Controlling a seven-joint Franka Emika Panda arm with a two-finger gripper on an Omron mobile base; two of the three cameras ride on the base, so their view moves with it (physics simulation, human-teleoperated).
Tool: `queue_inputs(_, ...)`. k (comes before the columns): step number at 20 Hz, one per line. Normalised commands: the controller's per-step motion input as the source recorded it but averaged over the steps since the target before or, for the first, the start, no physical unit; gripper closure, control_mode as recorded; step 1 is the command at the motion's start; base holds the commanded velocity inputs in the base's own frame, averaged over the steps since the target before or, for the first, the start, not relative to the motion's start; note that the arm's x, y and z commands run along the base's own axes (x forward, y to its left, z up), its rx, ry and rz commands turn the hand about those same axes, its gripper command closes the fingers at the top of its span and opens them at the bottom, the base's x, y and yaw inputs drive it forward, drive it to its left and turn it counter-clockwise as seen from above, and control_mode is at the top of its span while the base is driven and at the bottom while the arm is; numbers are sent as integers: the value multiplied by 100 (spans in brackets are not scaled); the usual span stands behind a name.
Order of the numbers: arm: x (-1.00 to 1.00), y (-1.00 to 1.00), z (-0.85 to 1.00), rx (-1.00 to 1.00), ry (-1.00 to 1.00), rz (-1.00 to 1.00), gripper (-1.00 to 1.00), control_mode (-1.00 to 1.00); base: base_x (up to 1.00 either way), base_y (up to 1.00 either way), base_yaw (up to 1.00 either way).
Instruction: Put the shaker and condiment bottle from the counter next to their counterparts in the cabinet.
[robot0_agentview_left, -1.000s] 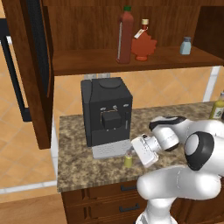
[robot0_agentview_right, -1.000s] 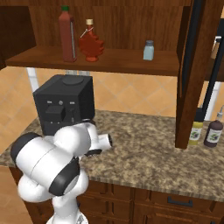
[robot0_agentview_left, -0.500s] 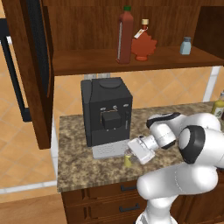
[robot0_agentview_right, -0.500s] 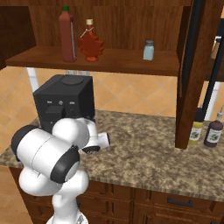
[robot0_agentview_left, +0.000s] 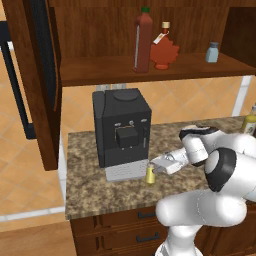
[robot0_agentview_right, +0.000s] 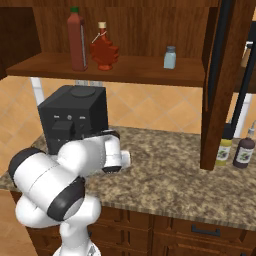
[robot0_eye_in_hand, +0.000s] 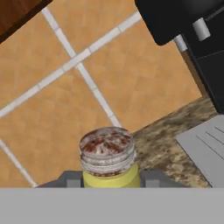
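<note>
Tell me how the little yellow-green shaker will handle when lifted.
The shaker is a tiny, rigid-looking cylinder, so probably light and stiff. The tool flanks its smooth round body, which could slip or twist. On its side, it would likely roll on the counter.

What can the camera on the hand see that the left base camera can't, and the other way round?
The hand view sits right up close to the shaker: you can see its speckled silvery top, with the gripper shut on its yellow body.

The left base view takes in the whole scene: the cabinet shelf with the tall red condiment bottle, the maple-leaf bottle and the pale blue shaker.

Both show the shaker, the black coffee machine, the granite counter and the tiled wall.
</note>
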Motion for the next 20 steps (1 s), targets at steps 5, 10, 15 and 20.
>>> queue_inputs(5, -55, -8, 47, 0, -6, -32, 100, -100, 0, 0, 0)
queue_inputs(10, -30, -24, 53, 0, -23, -44, 100, -100, 0, 0, 0)
queue_inputs(15, -1, -27, 74, 0, -13, -47, 100, -100, 0, 0, 0)
queue_inputs(20, -29, -47, 58, 0, -14, -52, 100, -100, 0, 0, 0)
